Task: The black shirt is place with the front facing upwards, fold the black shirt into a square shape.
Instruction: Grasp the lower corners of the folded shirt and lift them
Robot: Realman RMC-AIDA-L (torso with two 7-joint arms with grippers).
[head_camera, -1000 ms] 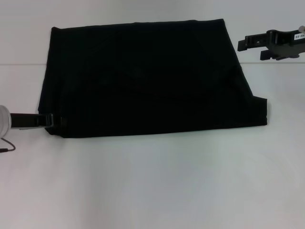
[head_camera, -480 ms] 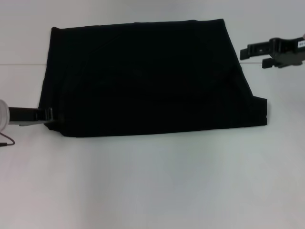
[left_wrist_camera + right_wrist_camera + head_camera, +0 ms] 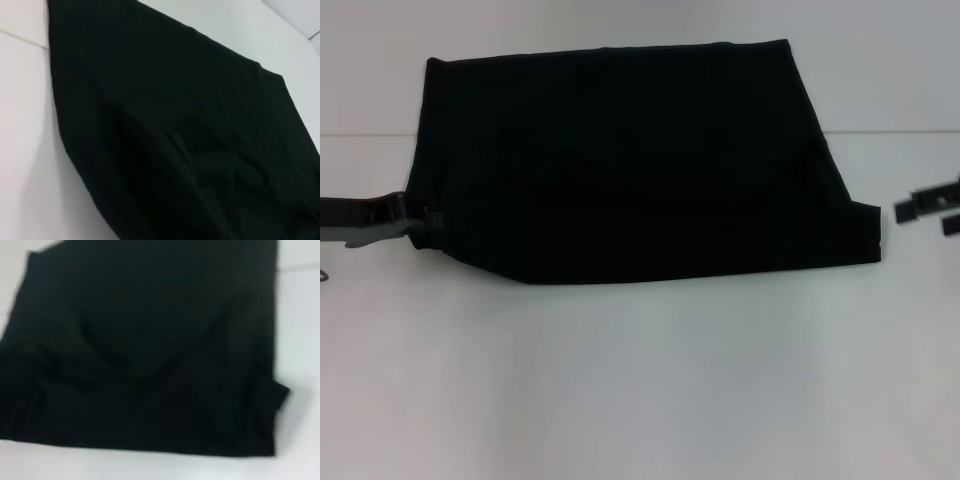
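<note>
At your 9 o'clock, the left gripper [image 3: 420, 218] pinches the near-left corner of the large plain black cloth shirt [image 3: 630, 160], lying partly folded on the white table [image 3: 640, 380]. At 3 o'clock, the right gripper [image 3: 920, 207] sits just off the shirt's edge, fingers parted.
</note>
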